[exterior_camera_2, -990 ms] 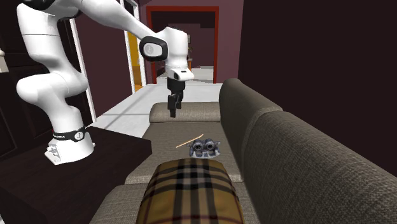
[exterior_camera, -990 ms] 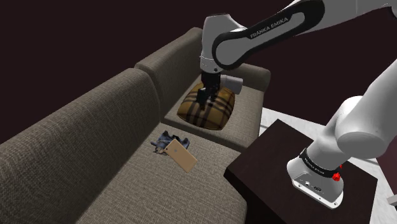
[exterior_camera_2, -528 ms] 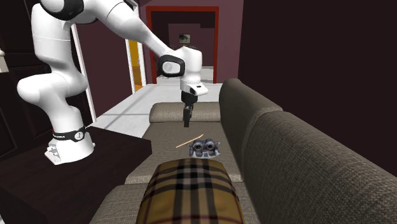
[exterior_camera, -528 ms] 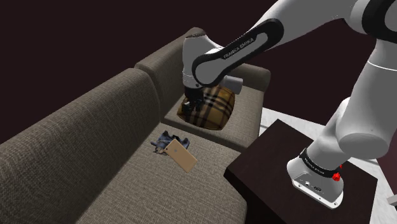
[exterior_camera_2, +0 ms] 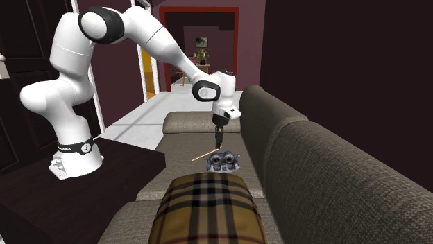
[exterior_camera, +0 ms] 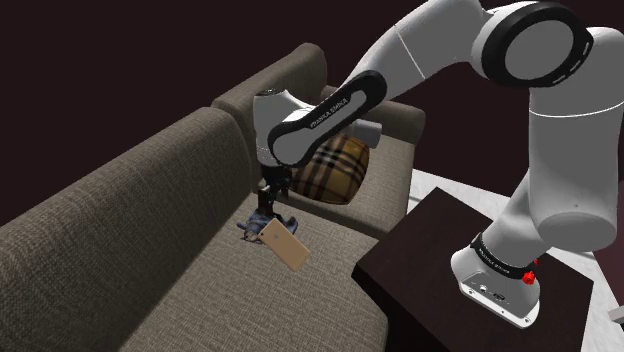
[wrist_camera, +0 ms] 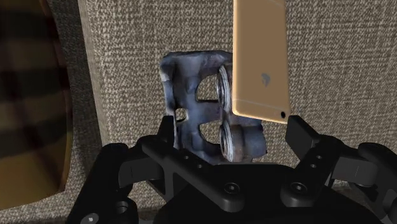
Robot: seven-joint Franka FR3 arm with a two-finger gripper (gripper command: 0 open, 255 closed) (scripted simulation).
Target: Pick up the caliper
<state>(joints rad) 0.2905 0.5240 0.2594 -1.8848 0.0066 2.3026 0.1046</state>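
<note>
The caliper, a dark blue-grey metal casting with round bores, lies on the seat of a brown fabric sofa, close to the foot of the backrest. In the shoulder view a gold phone sits just beside it at 5 o'clock and a plaid cushion lies farther along the seat at 1 o'clock. The arm's dark stand is well apart at 4 o'clock. In the second exterior view the caliper shows with the cushion at 6 o'clock and the phone as a thin sliver at 10 o'clock. The gripper hangs at 12 o'clock directly over the part, pointing straight down, with a small gap between its tips and the metal in the second exterior view. From the wrist view the gripper is spread, and the two black fingers stand on either side of the caliper without touching it. The phone overlaps the caliper's edge on the side of one finger, and whether it rests on the part cannot be told. As for progress, the approach and alignment look done: the tool is centred above the right thing with room to straddle it. The final descent, the closing of the fingers on the body and the lift are not yet done. The finger nearest the phone's corner will probably need care, since it could catch the phone on the way down.
</note>
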